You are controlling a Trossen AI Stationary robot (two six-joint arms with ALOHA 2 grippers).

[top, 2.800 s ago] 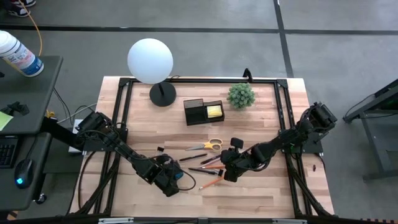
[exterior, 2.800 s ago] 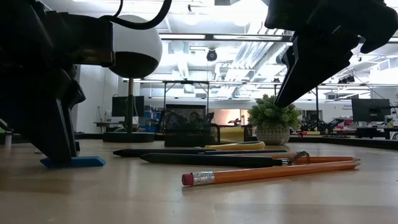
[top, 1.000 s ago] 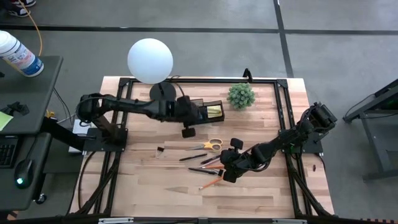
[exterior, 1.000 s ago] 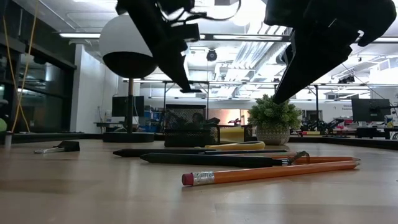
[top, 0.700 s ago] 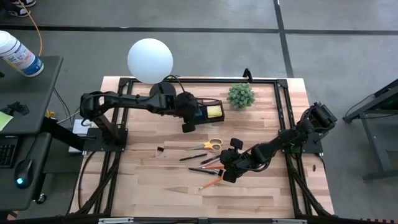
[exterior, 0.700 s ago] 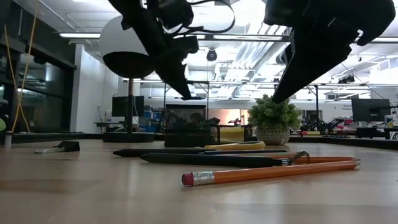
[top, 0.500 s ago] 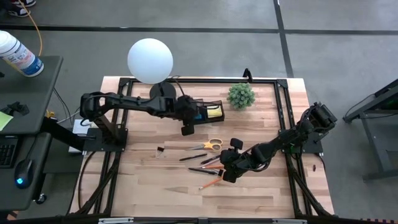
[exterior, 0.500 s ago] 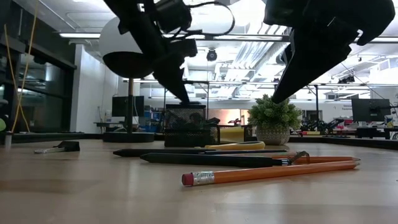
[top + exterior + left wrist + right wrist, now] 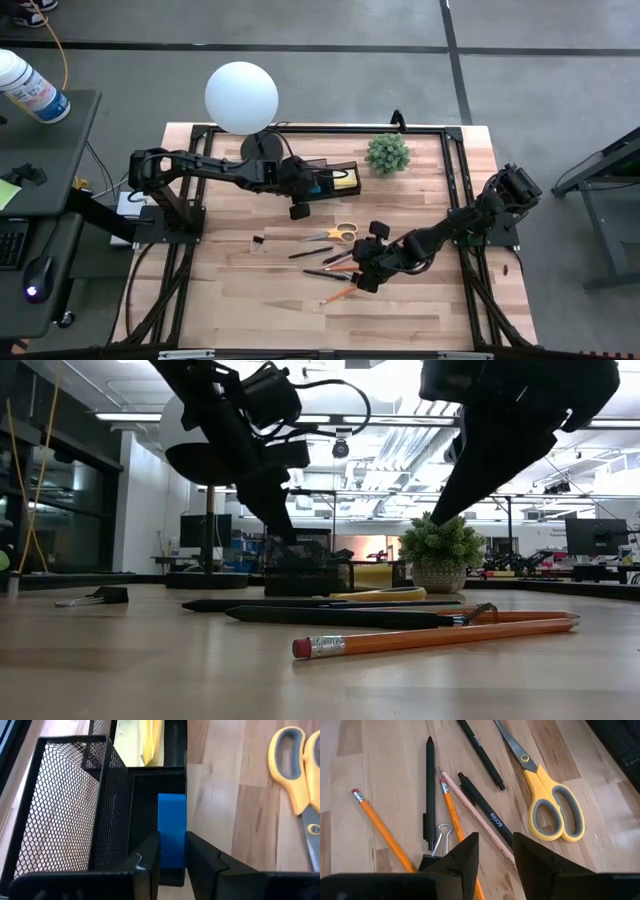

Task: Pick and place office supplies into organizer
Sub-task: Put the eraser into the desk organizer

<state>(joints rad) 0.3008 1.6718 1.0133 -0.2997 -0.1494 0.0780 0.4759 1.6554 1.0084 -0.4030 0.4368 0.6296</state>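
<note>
The black mesh organizer (image 9: 327, 180) stands at the table's far middle, with the yellow sticky-note pad (image 9: 345, 178) in its right compartment. My left gripper (image 9: 172, 862) reaches down into the organizer (image 9: 75, 805), shut on the blue eraser (image 9: 171, 820). My right gripper (image 9: 492, 852) hovers open above the pens and pencils (image 9: 480, 807), touching nothing. The yellow-handled scissors (image 9: 552, 807) lie flat beside them on the wood, toward the organizer. In the low view an orange pencil (image 9: 430, 637) lies nearest. My left gripper pinches the blue eraser between its two fingers (image 9: 152, 852), at the eraser's end nearest the gripper (image 9: 171, 857). The fingers come from above, pointing down into the organizer's low open compartment. Whether the eraser's far end rests on the compartment floor, I cannot tell.
The white globe lamp (image 9: 241, 97) stands left of the organizer, and the green potted plant (image 9: 387, 153) right of it. One binder clip (image 9: 257, 243) lies on the table's left part, another (image 9: 437, 840) among the pencils. Bare wood fills the near strip of the table.
My left gripper, still shut on the eraser, has risen and moved across from beside the pens to the organizer. The right arm and the supplies on the table have stayed put.
</note>
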